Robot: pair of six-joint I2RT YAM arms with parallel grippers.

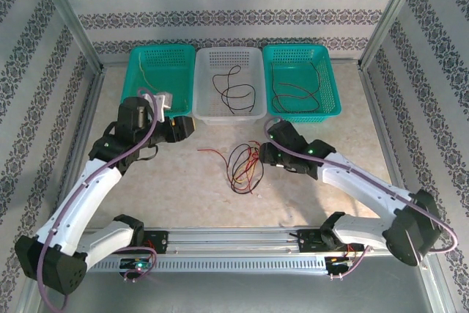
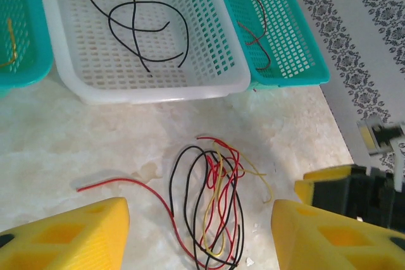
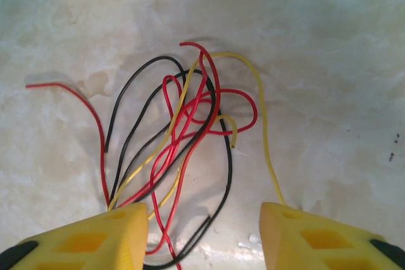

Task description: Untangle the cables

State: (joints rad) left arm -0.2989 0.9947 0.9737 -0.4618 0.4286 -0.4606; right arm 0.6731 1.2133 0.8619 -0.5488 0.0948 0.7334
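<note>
A tangle of thin red, black and yellow cables (image 1: 244,168) lies on the marble tabletop at the middle. One red end trails off to the left (image 1: 209,152). My right gripper (image 1: 265,153) sits at the tangle's right edge. In the right wrist view it is open (image 3: 202,238), with the loops of the tangle (image 3: 183,131) lying below and between its yellow fingers (image 3: 88,245). My left gripper (image 1: 183,128) is farther back on the left, near the white basket. It is open (image 2: 199,238) and empty, looking down at the tangle (image 2: 218,207).
Three baskets stand along the back: a teal one (image 1: 163,48) holding a yellow cable (image 1: 146,75), a white one (image 1: 229,49) with black cables (image 1: 234,93), and a teal one (image 1: 297,47) with red and black cables (image 1: 293,97). Patterned walls and metal posts enclose the table.
</note>
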